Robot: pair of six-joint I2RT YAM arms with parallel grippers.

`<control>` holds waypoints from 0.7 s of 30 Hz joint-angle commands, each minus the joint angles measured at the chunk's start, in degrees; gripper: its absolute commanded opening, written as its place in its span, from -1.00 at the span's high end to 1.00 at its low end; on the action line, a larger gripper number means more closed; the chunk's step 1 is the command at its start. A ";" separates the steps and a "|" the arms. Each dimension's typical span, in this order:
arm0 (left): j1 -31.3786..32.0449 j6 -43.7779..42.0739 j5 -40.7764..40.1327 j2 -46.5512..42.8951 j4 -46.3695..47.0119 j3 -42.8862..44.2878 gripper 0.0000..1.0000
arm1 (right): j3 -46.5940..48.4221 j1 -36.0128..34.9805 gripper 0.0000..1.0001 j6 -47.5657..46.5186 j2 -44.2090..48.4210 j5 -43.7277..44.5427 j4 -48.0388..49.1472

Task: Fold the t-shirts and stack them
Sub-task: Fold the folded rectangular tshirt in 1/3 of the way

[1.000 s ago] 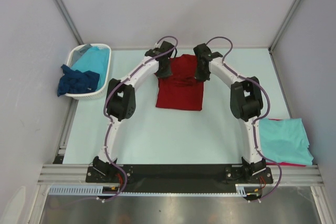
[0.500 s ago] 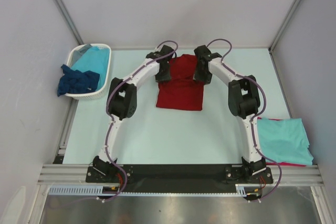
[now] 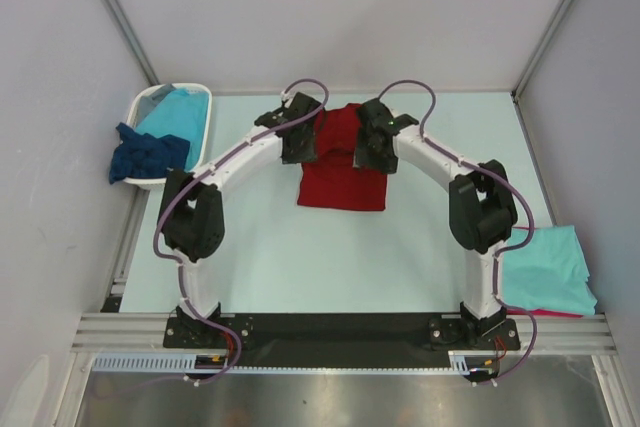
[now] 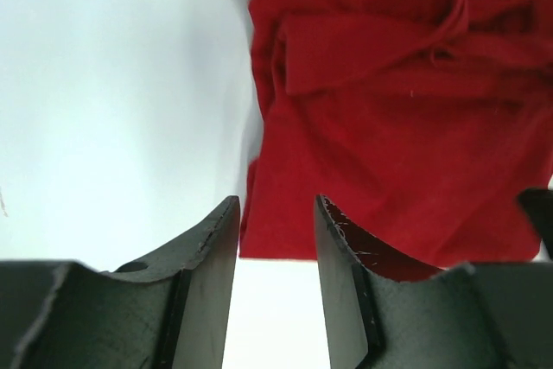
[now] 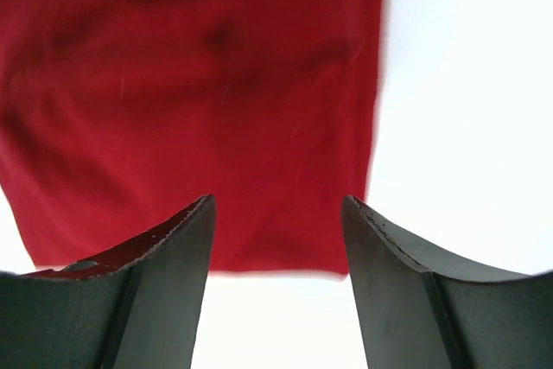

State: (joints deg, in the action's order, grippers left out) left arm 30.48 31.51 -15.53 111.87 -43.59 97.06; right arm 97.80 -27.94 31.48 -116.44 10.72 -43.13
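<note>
Red tee (image 3: pixel 342 172) part-folded mid-table; L gripper (image 4: pixel 276 205), R gripper (image 5: pixel 278 205) both agape, empty. Turquoise tee (image 3: pixel 545 267) stacked at right; navy tee (image 3: pixel 145 155) in basket (image 3: pixel 207 137) unfolded.

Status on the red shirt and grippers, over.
Left gripper open, right gripper open, both empty. Dark red t-shirt lies folded below them. Nothing in the way.

I see the left end effector (image 4: pixel 276 205) and right end effector (image 5: pixel 277 203) now opened off the dark red t-shirt (image 3: pixel 341 183), with both elbows swung outward.

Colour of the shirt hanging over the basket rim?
The shirt is dark navy blue; top external view shows it best.
</note>
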 commanded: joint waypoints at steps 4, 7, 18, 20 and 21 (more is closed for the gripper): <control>3.88 1.36 0.06 -5.35 5.09 -9.68 0.10 | -9.81 -5.80 -0.28 2.79 6.49 0.70 2.70; 3.89 1.63 0.24 -5.35 5.54 -12.41 0.11 | -13.50 -5.81 -0.26 3.06 7.02 1.14 3.67; 3.36 0.92 -0.38 -8.42 8.70 -19.53 0.09 | -18.43 -4.05 -0.22 3.14 9.21 2.02 4.90; 3.36 0.84 -0.47 -8.69 9.05 -20.06 0.08 | -19.13 -4.14 -0.22 3.41 9.57 2.11 4.99; 3.36 0.84 -0.47 -8.52 9.23 -20.32 0.09 | -19.40 -4.14 -0.22 3.41 9.57 1.94 5.43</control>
State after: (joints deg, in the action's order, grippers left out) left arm 34.22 31.94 -15.05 107.11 -37.12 77.56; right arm 79.40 -31.88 34.11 -110.06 11.38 -39.70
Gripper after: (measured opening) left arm 0.457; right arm 0.612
